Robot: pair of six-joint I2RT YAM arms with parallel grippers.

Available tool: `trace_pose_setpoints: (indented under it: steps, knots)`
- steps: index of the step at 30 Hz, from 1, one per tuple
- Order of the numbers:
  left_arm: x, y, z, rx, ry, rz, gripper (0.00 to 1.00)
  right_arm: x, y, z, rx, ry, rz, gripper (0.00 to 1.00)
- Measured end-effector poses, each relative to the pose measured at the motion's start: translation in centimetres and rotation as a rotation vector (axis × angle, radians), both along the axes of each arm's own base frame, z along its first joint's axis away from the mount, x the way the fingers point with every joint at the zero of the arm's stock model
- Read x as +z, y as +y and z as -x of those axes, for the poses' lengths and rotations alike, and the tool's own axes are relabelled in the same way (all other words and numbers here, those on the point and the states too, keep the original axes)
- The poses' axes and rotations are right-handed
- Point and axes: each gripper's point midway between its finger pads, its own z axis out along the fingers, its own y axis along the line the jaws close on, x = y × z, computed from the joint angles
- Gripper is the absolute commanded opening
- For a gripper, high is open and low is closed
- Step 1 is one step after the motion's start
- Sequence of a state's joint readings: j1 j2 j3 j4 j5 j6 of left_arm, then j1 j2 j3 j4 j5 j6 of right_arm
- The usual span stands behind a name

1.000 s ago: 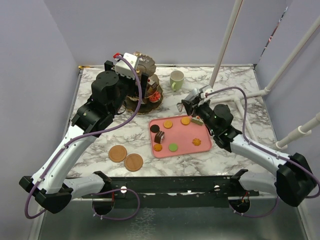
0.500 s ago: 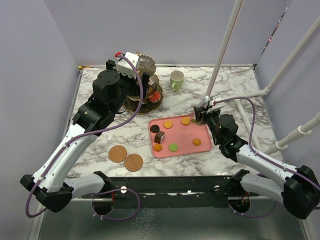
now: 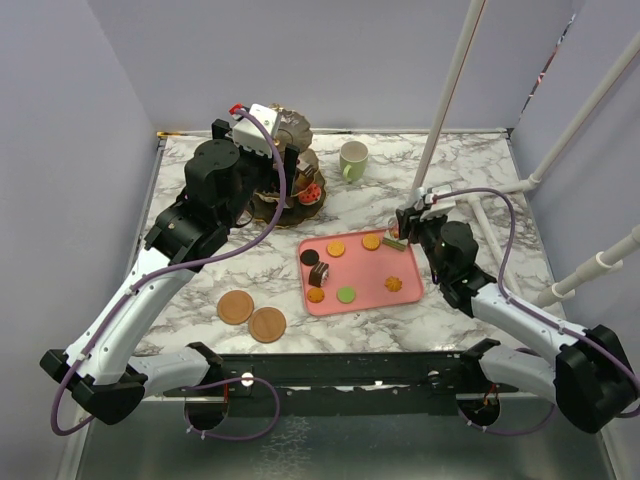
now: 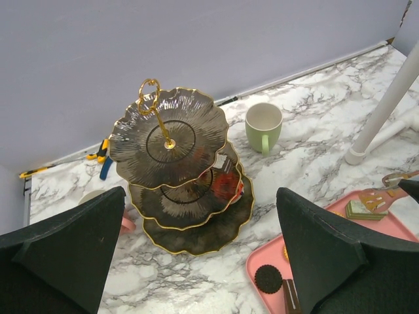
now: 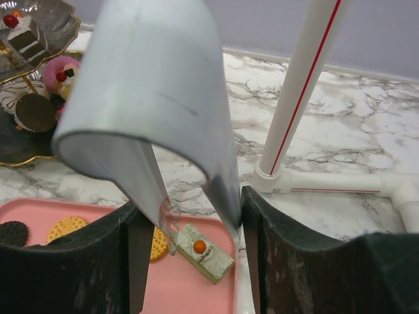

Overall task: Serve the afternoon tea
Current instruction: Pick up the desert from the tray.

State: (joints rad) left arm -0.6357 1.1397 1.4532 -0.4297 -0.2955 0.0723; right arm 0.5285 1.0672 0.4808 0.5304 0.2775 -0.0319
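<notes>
At the upper right corner of the tray [image 3: 365, 270], with tongs [image 5: 163, 98] clasped in the right gripper [image 3: 408, 225] astride the cake slice [image 5: 204, 252] and the left gripper [image 4: 201, 196] gaping over the stand [image 4: 170, 137], could flick it away by pinching askew.

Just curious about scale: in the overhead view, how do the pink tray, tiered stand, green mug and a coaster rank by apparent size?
1. Tray.
2. Stand, partly hidden.
3. Coaster and mug: they look about alike.
</notes>
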Motion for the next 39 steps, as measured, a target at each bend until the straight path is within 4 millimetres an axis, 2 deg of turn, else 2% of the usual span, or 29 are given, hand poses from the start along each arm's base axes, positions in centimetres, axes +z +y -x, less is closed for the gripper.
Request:
trace_pose_setpoints:
  steps: [10,19,24,28,39]
  knots:
    - [0.1,0.0,0.0,0.0,-0.002,0.001,0.99,-2.3,0.0,-0.4,0.063,0.064,-0.03,0.52]
    - [0.1,0.0,0.1,0.0,-0.002,0.001,0.99,-2.6,-0.9,-0.9,0.093,0.076,-0.051,0.52]
    - [0.1,0.1,0.0,-0.001,-0.004,-0.005,0.99,-3.9,-0.5,-1.2,0.136,0.115,-0.041,0.52]
    - [0.2,0.1,0.1,-0.002,-0.009,-0.015,0.99,-3.7,-0.5,-1.7,0.164,0.118,-0.04,0.51]
    - [0.4,0.2,0.1,-0.002,-0.012,-0.013,0.99,-4.1,0.4,-1.8,0.238,0.127,-0.002,0.49]
